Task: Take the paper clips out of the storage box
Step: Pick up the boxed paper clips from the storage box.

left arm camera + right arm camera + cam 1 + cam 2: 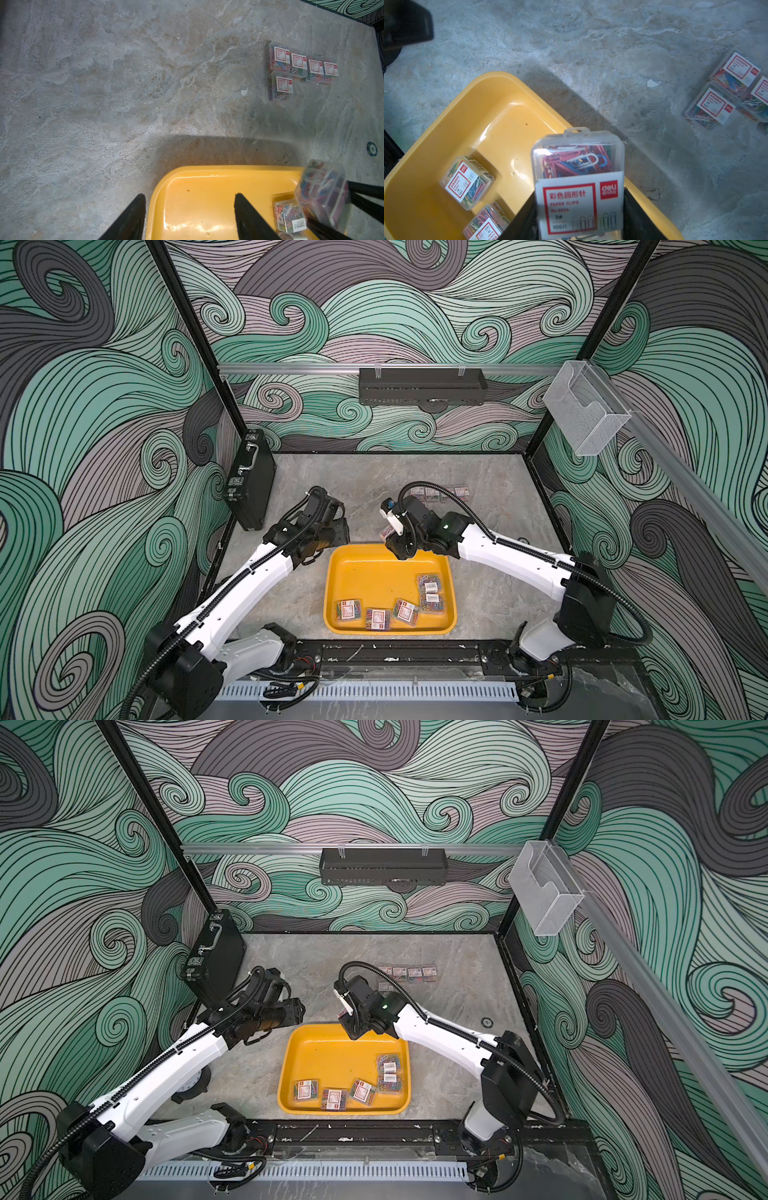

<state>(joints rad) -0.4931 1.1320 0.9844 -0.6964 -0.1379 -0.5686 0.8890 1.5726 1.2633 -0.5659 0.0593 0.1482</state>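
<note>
Progress is roughly half: five paper-clip boxes (pixel 461 492) lie on the table (pixel 332 489) just above frame centre in a top view; five remain in the yellow tray (pixel 374 572), lower centre; right gripper (pixel 579 191) clamps a labelled box (pixel 577 158) above its far rim; left gripper (pixel 190 195) half-parted, empty.

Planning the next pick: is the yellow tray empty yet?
Not empty: five clip boxes lie inside the tray; the right claw holds a sixth box.

Right claw (pixel 579 218) tight (left claw (pixel 190 195) wide)
</note>
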